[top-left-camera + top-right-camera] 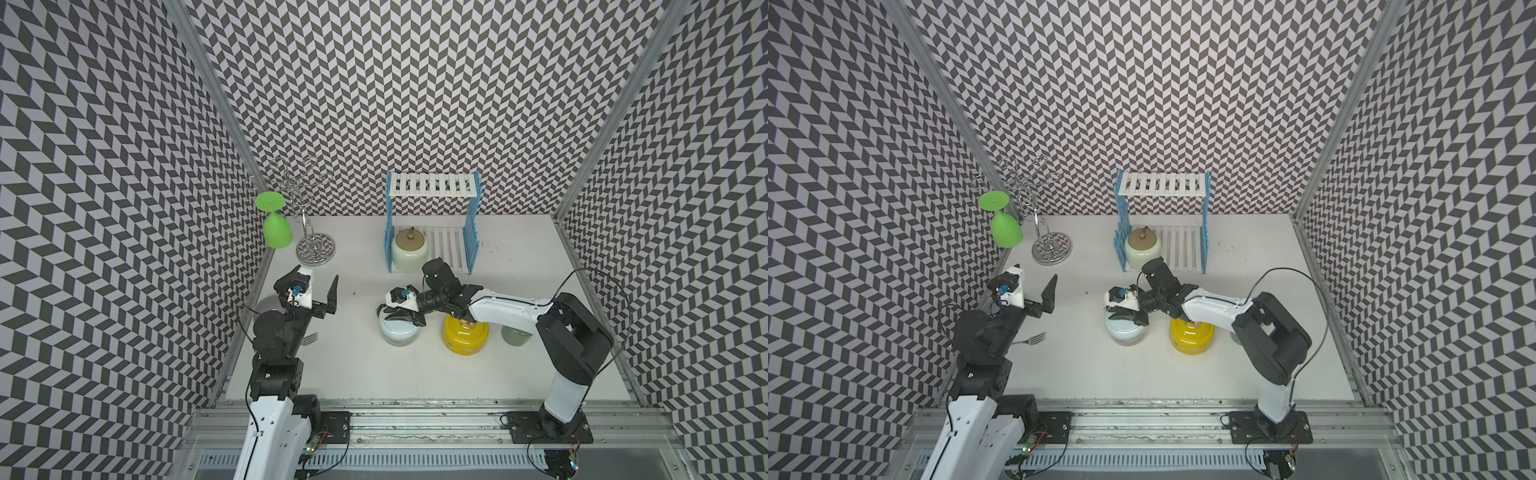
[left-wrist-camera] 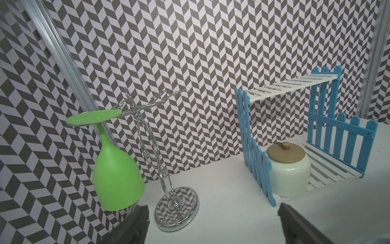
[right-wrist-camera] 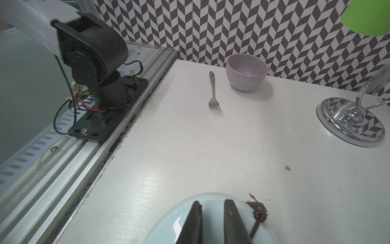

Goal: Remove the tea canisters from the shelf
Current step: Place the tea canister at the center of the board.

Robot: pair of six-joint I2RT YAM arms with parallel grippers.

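Right end effector (image 3: 212,202) pinched narrow on the lid of the pale blue canister (image 1: 397,337), likely parking it on the canister. Left end effector (image 1: 315,279) gaped wide, empty; the cream canister (image 1: 409,253) stood on the shelf (image 1: 432,189).

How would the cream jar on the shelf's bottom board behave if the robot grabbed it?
The cream jar looks glazed and glossy, so it is probably slippery and breakable. Its squat, wide body suggests it would slide rather than tip if pushed. The brown lid seems merely to rest on top, so lifting by its knob might leave the jar behind.
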